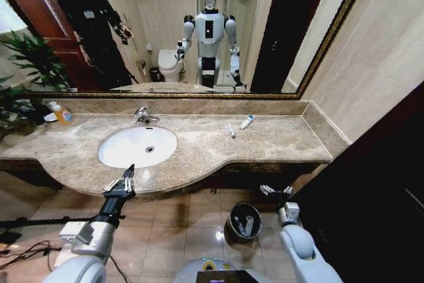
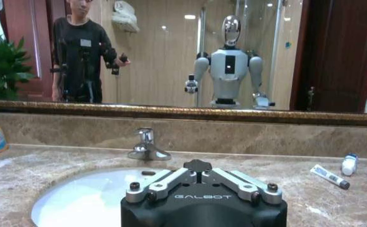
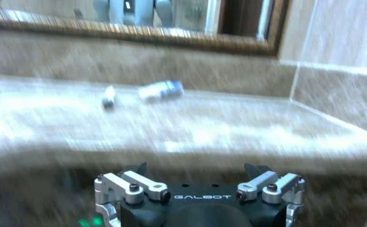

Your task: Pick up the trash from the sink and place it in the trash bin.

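Marble desk (image 1: 278,138) holds two tubes (image 1: 238,126); right claw (image 1: 277,191), open and empty, should approach squarely, while left claw (image 1: 121,183), closed, waits by sink (image 1: 112,154).

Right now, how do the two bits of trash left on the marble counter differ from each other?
The slim tube is long and thin with a dark tip; the stubby tube is shorter and thicker with a blue end. The slim tube lies nearer the sink; the stubby tube lies nearer the back wall. Both are mostly white and lie flat on the counter, apart from each other.
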